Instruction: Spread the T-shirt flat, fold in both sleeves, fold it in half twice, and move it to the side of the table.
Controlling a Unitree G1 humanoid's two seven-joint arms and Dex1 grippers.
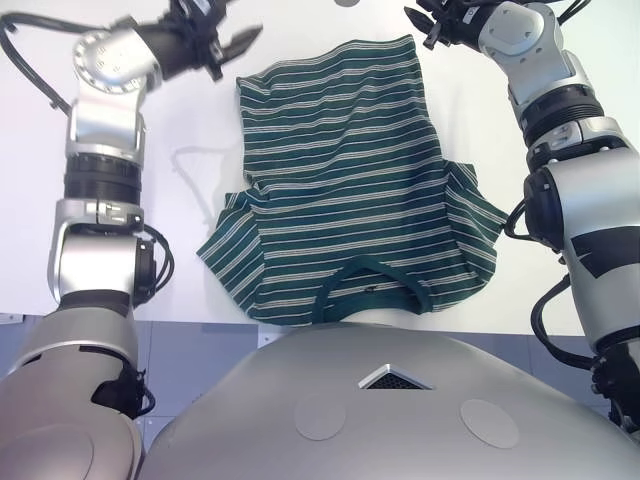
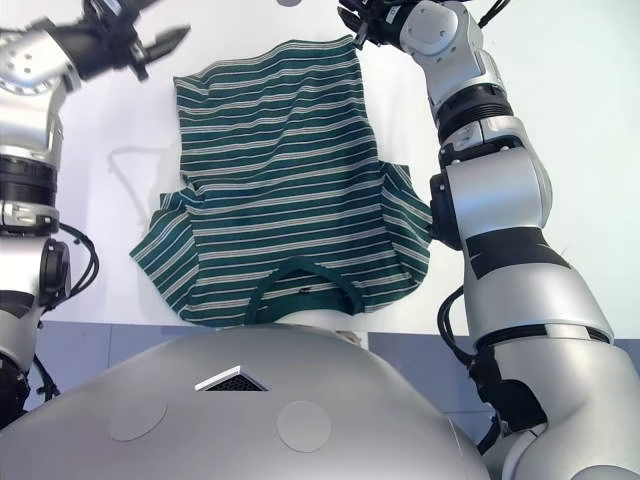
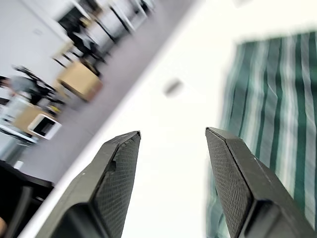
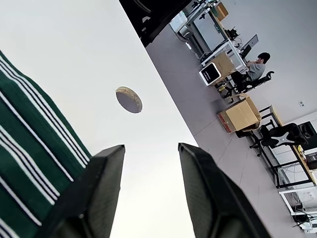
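Observation:
The green T-shirt [image 1: 350, 190] with thin white stripes lies on the white table [image 1: 190, 130], collar toward me, hem at the far side. Both short sleeves stick out near the front, and the cloth is rippled. My left gripper [image 1: 228, 45] hovers open just beyond the hem's far left corner, with nothing between its fingers [image 3: 121, 163]. At the far right corner of the hem my right gripper [image 2: 355, 25] is open too, above the table beside the shirt's edge [image 4: 29, 139]. In the left wrist view the striped cloth [image 3: 277, 99] lies beside the open jaws.
A small round hole [image 4: 129, 99] is cut through the table top beyond the hem. The table's front edge [image 1: 180, 322] runs just under the collar. White table surface stretches to the left [image 1: 190, 230] and right [image 2: 590, 150] of the shirt.

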